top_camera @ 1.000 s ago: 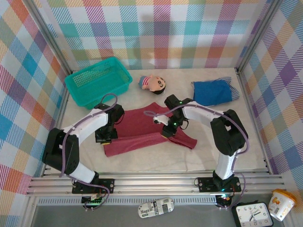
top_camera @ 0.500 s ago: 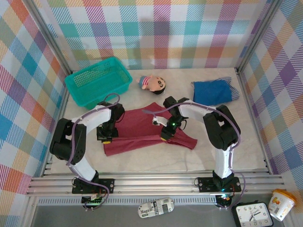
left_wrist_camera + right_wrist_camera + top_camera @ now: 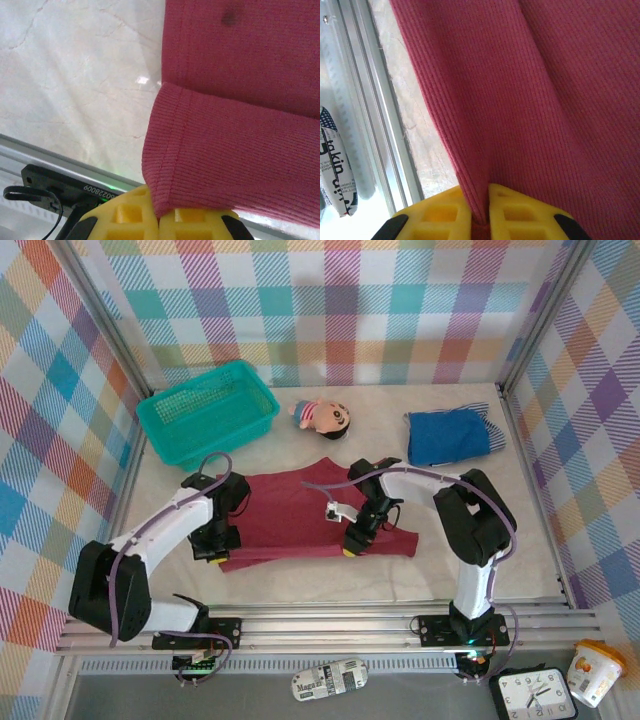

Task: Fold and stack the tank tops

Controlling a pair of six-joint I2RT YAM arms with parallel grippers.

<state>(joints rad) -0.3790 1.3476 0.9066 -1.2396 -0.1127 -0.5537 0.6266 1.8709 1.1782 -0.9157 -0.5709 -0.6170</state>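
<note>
Left gripper (image 3: 159, 220), right gripper (image 3: 480, 212): each pinching near edge of dark red tank top (image 3: 290, 515). Ribbed knit; likely soft, light, limp. Best held at hem.

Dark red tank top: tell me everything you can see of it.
The dark red tank top is soft ribbed knit with stitched hems, lying spread across the pale table between the arms. In the left wrist view a hemmed edge lies over another layer of it. The left pincer is shut on its left near edge, the right pincer on a pinched ridge of cloth at its right. A small dark spot marks it.
</note>
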